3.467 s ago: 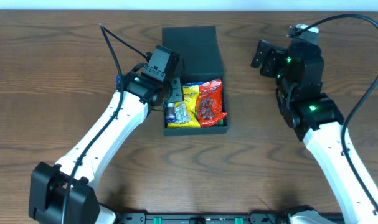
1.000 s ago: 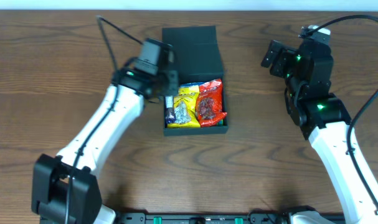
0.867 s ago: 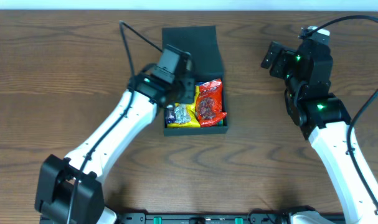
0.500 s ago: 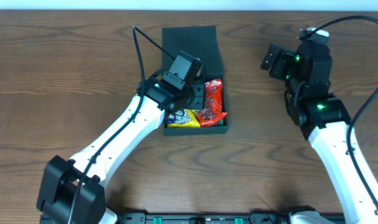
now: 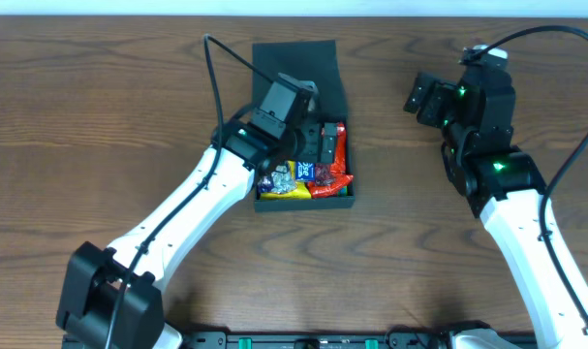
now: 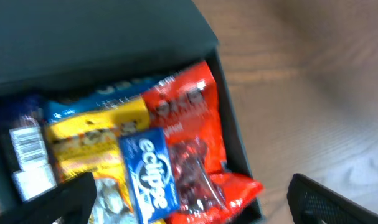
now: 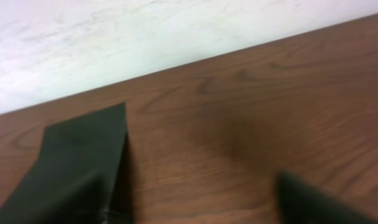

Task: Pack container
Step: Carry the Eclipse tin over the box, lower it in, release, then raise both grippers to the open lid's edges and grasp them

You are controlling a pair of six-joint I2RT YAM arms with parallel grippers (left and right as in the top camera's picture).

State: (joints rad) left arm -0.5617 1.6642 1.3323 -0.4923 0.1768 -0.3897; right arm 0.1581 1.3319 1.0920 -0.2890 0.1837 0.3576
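Note:
The dark green container (image 5: 308, 202) stands open at the table's middle, its lid (image 5: 294, 58) folded back. It holds a red packet (image 5: 338, 175), a yellow packet (image 5: 279, 190) and a blue Eclipse packet (image 5: 303, 172) lying on top. My left gripper (image 5: 319, 145) hovers over the container, open and empty. In the left wrist view the blue packet (image 6: 148, 175) lies between the yellow packet (image 6: 92, 130) and the red packet (image 6: 192, 115), below my open left gripper (image 6: 195, 208). My right gripper (image 5: 419, 94) is open and empty, right of the lid.
A silver packet with a barcode (image 6: 30, 146) lies at the container's left side. In the right wrist view the dark lid (image 7: 76, 162) is at the left, with bare wood under my right gripper (image 7: 201, 205) and a white wall behind the table's far edge.
My left gripper moved a little further right over the container. The blue Eclipse packet now lies in the container on top of the other packets. The right arm has barely moved.

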